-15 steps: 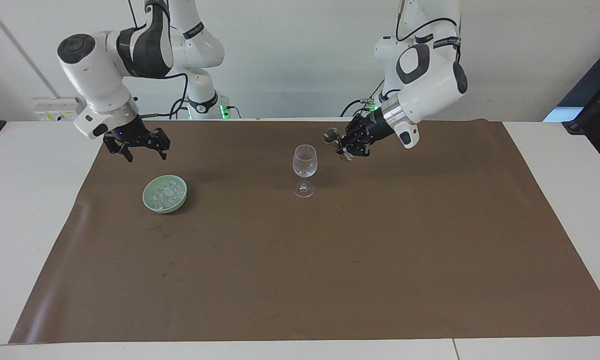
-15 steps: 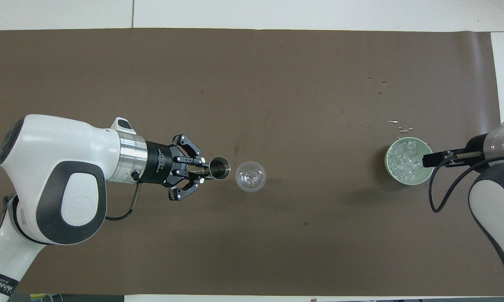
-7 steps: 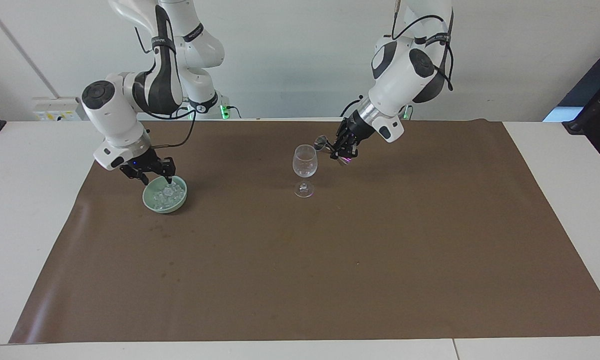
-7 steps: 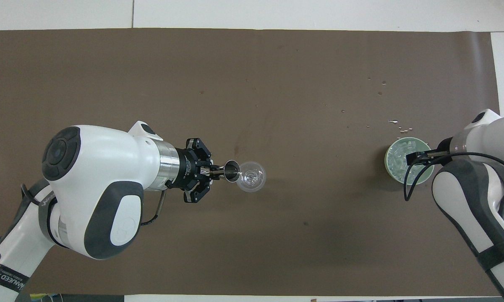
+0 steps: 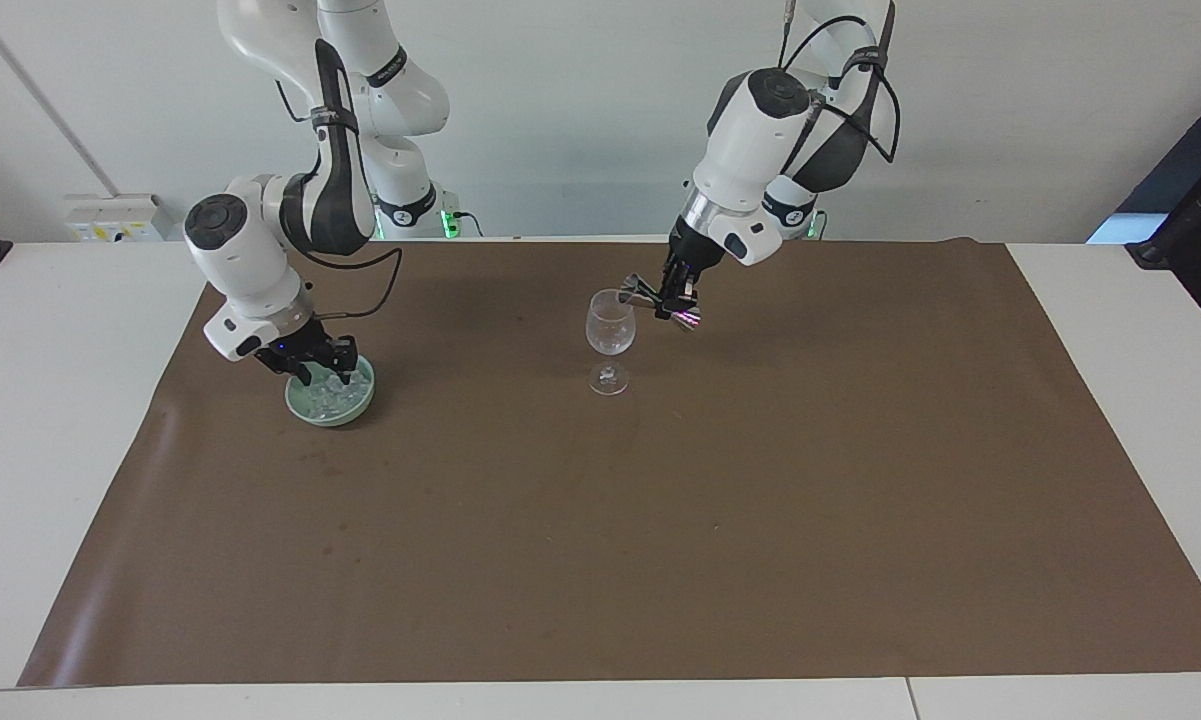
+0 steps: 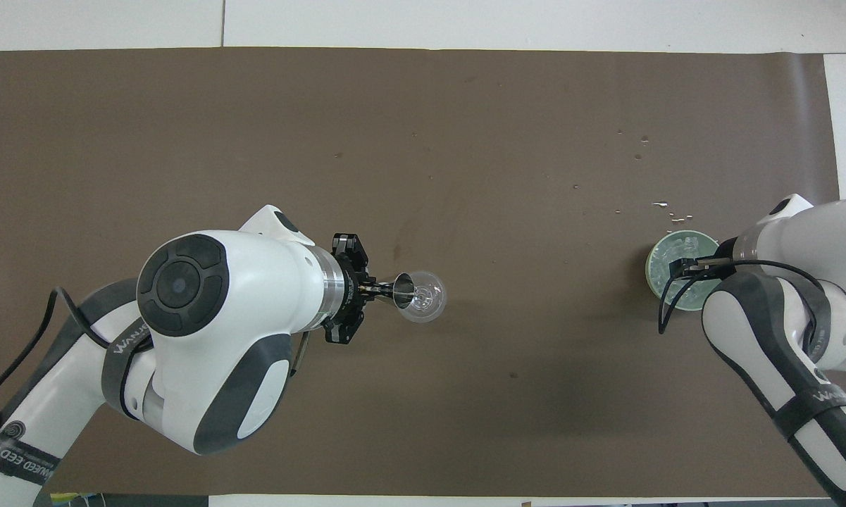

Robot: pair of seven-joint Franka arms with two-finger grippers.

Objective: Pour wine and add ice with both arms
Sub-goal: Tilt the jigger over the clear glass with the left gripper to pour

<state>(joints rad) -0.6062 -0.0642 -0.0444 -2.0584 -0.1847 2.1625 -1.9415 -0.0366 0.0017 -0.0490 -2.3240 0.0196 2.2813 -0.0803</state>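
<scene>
A clear stemmed wine glass stands upright in the middle of the mat. My left gripper is shut on a small metal cup. The cup is tipped on its side, its mouth over the glass rim. The wine does not show in either view. A pale green bowl at the right arm's end of the mat holds the ice, a heap of clear cubes. My right gripper is down in the bowl among the cubes; whether it holds one is hidden.
A brown mat covers most of the white table. A few small wet spots or chips lie on the mat just farther from the robots than the bowl. The right arm's forearm covers part of the bowl from above.
The left gripper has swung to the glass and tipped the metal cup over its rim. The right gripper has dropped from above the mat into the bowl of ice.
</scene>
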